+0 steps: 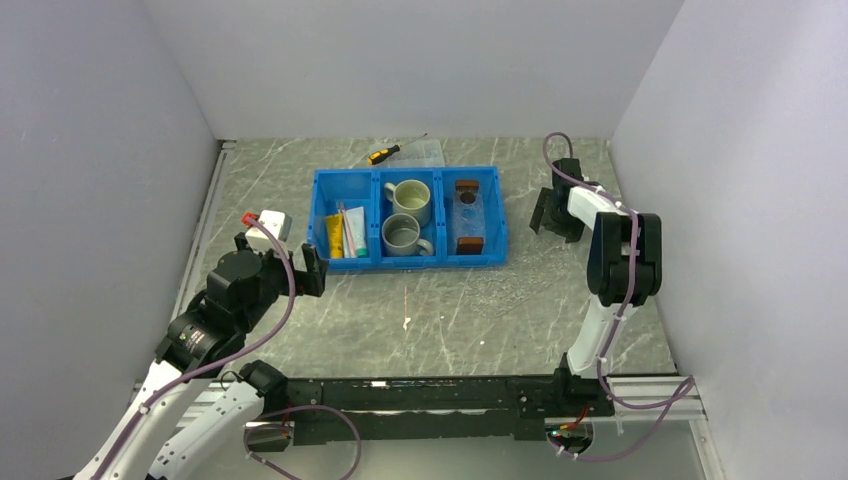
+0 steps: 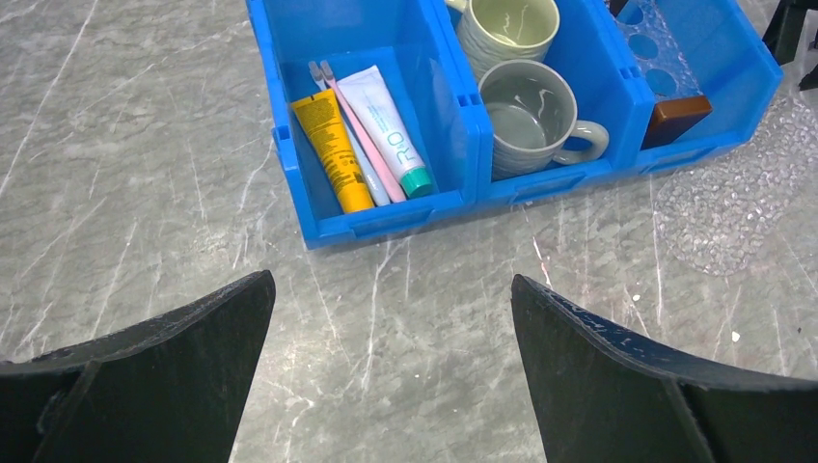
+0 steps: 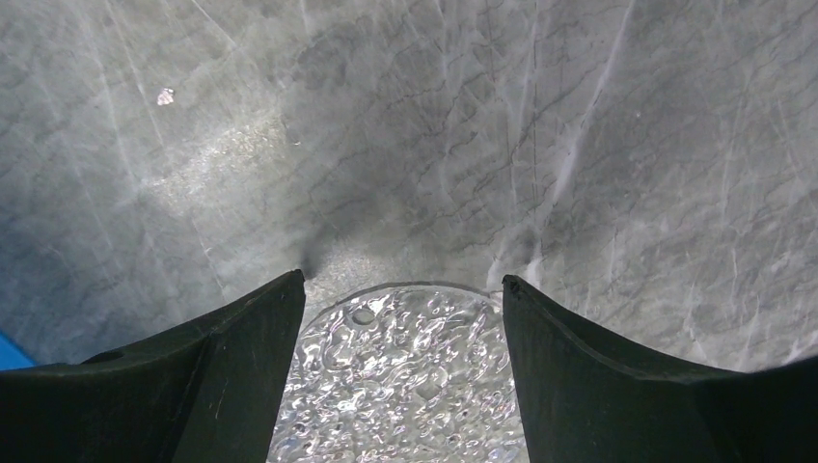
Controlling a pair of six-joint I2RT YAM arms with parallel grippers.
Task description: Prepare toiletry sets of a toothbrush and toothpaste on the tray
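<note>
The toothpaste (image 2: 386,125), a white tube with a green cap, lies in the left compartment of the blue bin (image 2: 386,220). The thin pink toothbrush (image 2: 365,140) rests against it, with a second pale stick alongside. In the bin's right compartment lies the clear tray (image 1: 467,213) with a brown wooden block (image 2: 678,118) at its end. My left gripper (image 2: 391,285) hangs open over bare table in front of the bin, holding nothing. To the right of the bin, my right gripper (image 3: 403,280) is open and points down, its fingers straddling a clear bubbled sheet (image 3: 405,386) on the table.
A yellow tube (image 2: 333,149) lies beside the toothbrush. Two mugs (image 1: 408,218) fill the middle compartment. A yellow-and-black screwdriver (image 1: 385,153) and a clear box (image 1: 428,152) sit behind the bin. A white box (image 1: 270,222) is mounted on my left arm. Grey walls enclose three sides.
</note>
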